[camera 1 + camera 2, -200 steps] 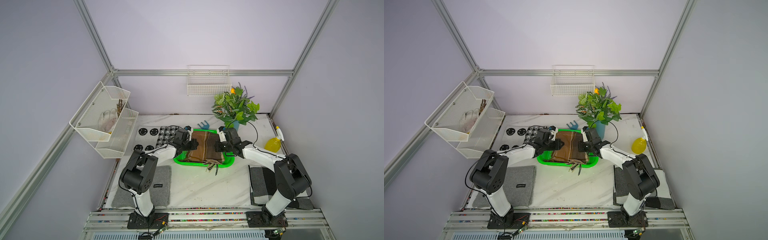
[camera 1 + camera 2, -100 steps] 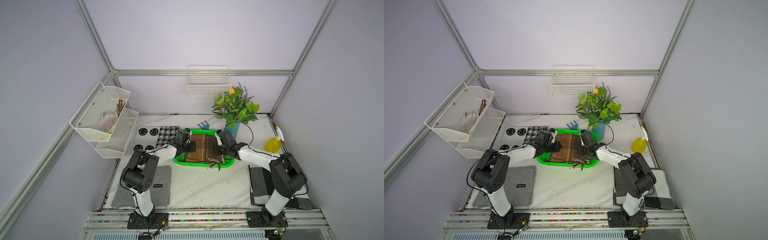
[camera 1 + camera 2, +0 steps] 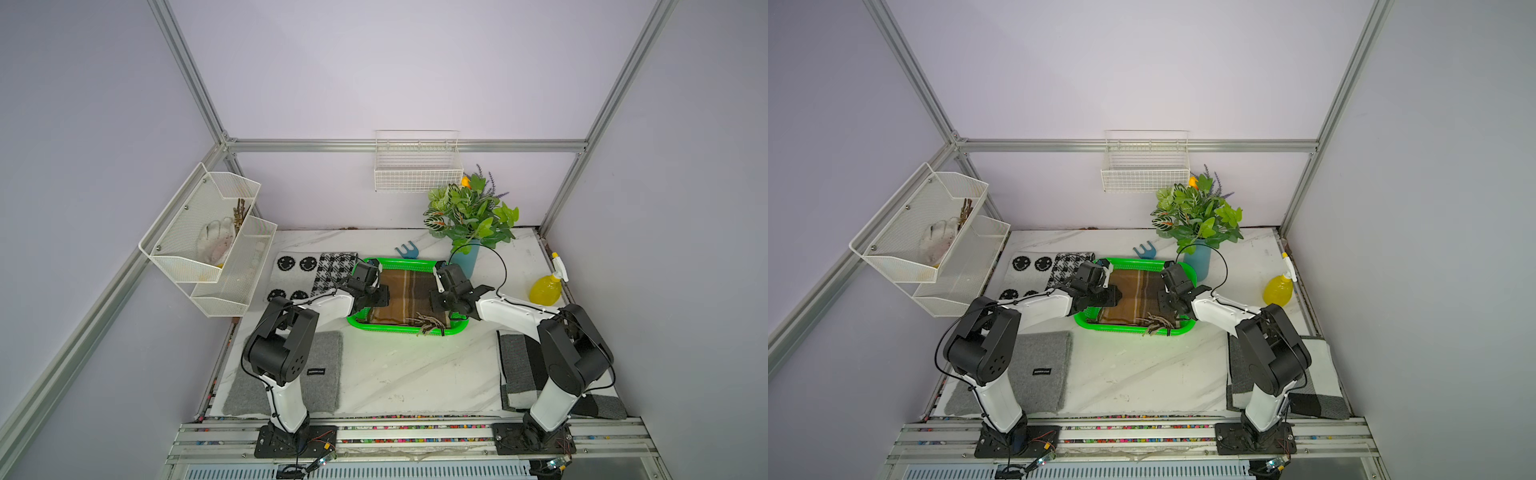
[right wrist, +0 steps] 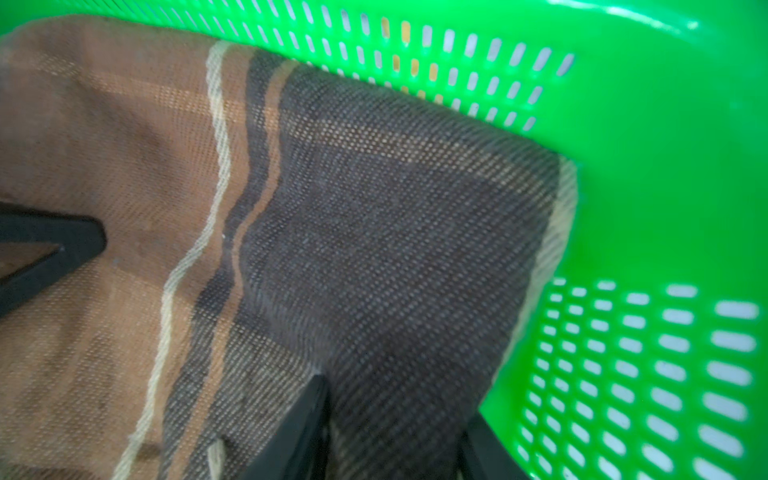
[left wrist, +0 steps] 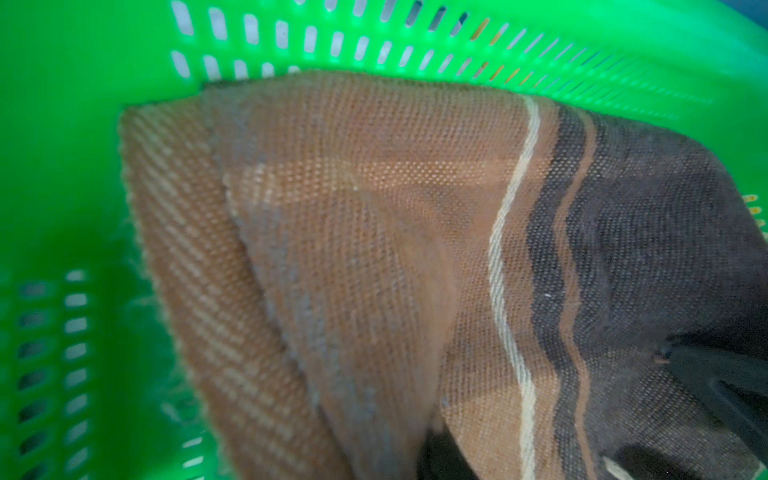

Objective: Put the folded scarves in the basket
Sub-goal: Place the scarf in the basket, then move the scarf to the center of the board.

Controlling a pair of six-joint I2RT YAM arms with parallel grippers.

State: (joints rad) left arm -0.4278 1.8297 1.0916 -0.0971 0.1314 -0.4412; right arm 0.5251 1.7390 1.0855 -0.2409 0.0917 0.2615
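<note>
The folded scarf [image 3: 405, 295] [image 3: 1133, 295], brown with dark and cream stripes, lies flat inside the green basket [image 3: 399, 330] [image 3: 1125, 330]. Its fringe [image 3: 428, 324] hangs over the front rim. My left gripper [image 3: 380, 296] rests at the scarf's left edge, and the cloth [image 5: 374, 249] partly hides its fingers in the left wrist view. My right gripper [image 3: 436, 300] [image 4: 395, 403] sits at the right edge by the basket wall [image 4: 665, 166]. It is open, with scarf fabric [image 4: 374, 249] lying between the spread fingers.
A potted plant [image 3: 469, 216] and a blue hand fork [image 3: 406, 250] stand just behind the basket. A yellow spray bottle [image 3: 546, 286] is at the right, a checked cloth [image 3: 332, 270] at the left. Grey mats [image 3: 286, 374] lie in front, and a mesh rack [image 3: 208, 241] hangs on the left wall.
Both arms have come down and the scarf has settled from a stretched hold into the basket. The right gripper's fingers have spread apart.
</note>
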